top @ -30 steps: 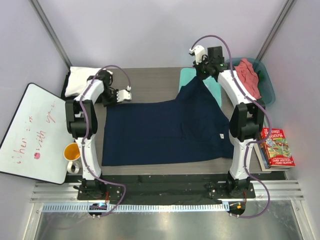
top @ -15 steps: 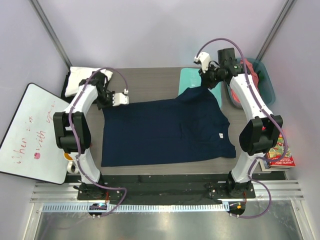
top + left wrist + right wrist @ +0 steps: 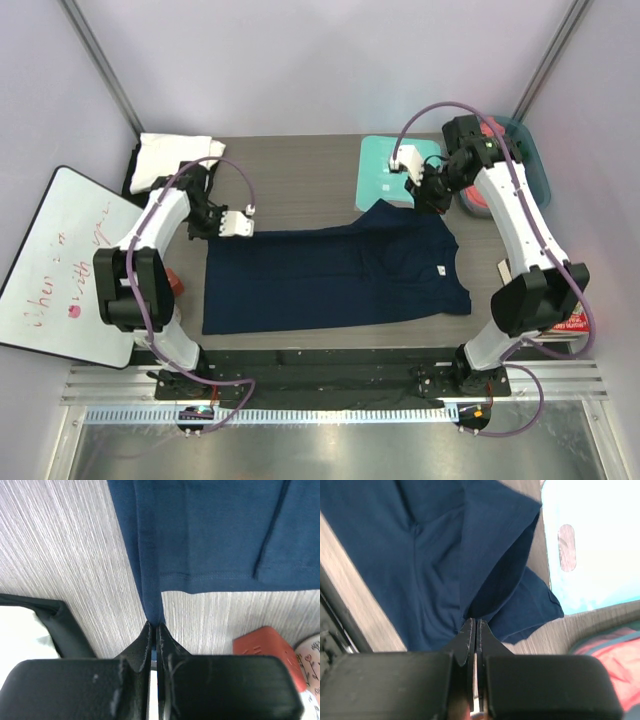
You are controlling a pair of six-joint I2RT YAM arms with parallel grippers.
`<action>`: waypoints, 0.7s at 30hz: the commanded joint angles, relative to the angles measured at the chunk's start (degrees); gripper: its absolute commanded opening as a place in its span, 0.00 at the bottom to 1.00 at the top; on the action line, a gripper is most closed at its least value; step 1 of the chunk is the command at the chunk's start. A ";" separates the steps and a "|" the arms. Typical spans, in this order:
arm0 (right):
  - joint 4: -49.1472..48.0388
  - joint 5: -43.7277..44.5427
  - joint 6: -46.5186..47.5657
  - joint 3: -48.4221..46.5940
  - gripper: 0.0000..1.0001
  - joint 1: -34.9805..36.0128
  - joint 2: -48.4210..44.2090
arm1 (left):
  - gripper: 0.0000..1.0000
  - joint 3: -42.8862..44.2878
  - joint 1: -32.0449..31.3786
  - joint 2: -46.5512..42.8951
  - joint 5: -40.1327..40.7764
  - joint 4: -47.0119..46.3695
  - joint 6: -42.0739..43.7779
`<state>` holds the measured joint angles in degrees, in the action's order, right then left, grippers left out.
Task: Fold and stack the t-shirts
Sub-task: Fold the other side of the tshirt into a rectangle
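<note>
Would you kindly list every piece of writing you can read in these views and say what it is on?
whiteboard: red handwriting, seemingly "When in" above "with you"; faint, so not certain.
mint-green board: small pale marks, too small to read.
navy t-shirt: small white tag, too small to read.
Both wrist views: no text.

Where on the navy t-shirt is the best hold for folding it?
Its far edge, from above: hem corner and shoulder. The navy t-shirt lies flat and wide, so two pinches probably lift it evenly; left gripper and right gripper are shut there.
</note>
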<state>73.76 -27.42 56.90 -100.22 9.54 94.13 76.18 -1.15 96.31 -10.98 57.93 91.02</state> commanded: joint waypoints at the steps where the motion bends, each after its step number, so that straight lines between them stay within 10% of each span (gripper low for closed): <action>1: 10.35 2.19 8.73 2.84 0.01 1.09 -5.18 | 0.00 -0.77 -0.78 -3.58 0.00 4.55 2.49; 21: 12.55 11.33 15.52 20.41 0.01 10.06 -18.71 | 0.00 -12.28 -6.23 -16.51 2.28 13.70 7.33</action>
<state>76.79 -18.48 70.43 -81.78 18.41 78.56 65.30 -6.42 82.17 -9.93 68.69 96.79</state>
